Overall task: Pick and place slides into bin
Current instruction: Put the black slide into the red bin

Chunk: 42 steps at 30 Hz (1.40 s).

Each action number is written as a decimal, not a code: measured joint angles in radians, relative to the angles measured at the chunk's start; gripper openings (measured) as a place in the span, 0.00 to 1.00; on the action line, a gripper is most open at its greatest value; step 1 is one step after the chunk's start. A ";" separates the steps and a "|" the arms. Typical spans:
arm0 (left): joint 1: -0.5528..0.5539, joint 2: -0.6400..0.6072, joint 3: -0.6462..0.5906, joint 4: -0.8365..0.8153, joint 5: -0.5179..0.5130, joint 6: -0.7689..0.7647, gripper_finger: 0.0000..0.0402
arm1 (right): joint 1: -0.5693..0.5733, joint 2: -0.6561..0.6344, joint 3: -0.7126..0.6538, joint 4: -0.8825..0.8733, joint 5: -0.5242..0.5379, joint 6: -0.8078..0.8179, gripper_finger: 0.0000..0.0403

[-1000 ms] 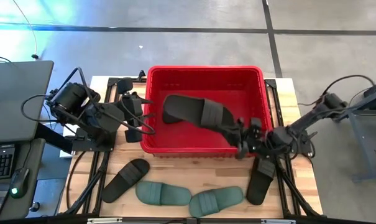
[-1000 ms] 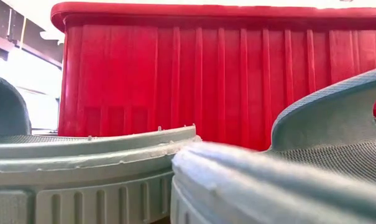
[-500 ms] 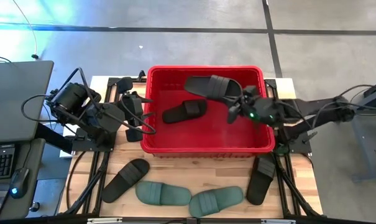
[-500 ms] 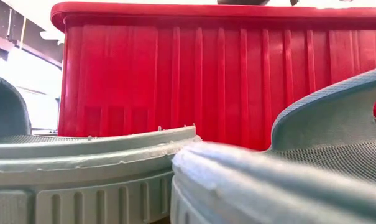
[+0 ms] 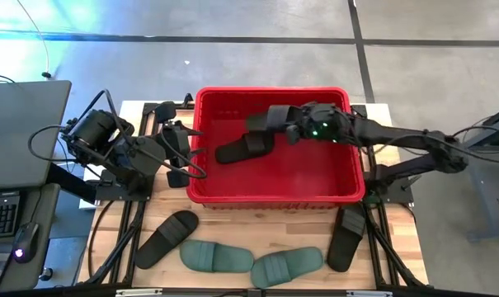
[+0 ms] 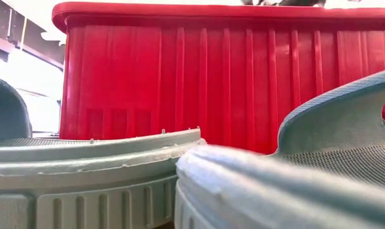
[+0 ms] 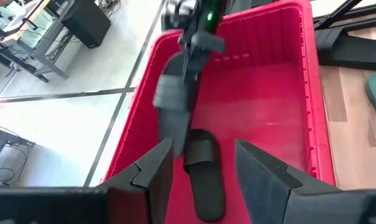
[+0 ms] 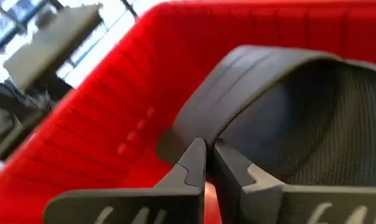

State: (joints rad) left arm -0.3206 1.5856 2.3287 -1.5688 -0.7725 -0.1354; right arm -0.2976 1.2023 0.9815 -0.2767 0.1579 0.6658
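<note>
The large red slotted plastic bin (image 5: 274, 188) holds one black rubber slide (image 5: 244, 148) flat on its floor. The right claw (image 5: 292, 130), clamped on a second black slide (image 5: 270, 118), hangs over the bin's far half. The left claw (image 5: 191, 157), partly open and apparently empty, sits by the bin's left wall. Two black slides (image 5: 166, 238) and two sage-green slides (image 5: 215, 256) lie on the wooden counter (image 5: 311, 231) in front.

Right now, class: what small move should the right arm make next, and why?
Probably keep the right pincer shut and move it further left and down to the bin floor before letting go. It is shut on a black slide held above the red bin, where another black slide already lies, and has yet to reach the floor.
</note>
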 joint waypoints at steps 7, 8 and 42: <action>0.000 0.009 0.000 0.005 0.002 -0.025 0.38 | -0.107 0.176 -0.004 0.182 -0.207 -0.076 0.00; 0.000 0.011 0.000 0.006 0.002 -0.033 0.38 | -0.117 0.201 -0.004 0.224 -0.212 -0.083 0.00; 0.000 0.071 0.000 0.050 0.070 -0.060 0.38 | -0.209 0.611 0.038 0.607 -0.501 -0.087 0.48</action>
State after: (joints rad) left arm -0.3210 1.6562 2.3287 -1.5185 -0.7024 -0.1959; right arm -0.5064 1.8130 1.0199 0.3302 -0.3435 0.5793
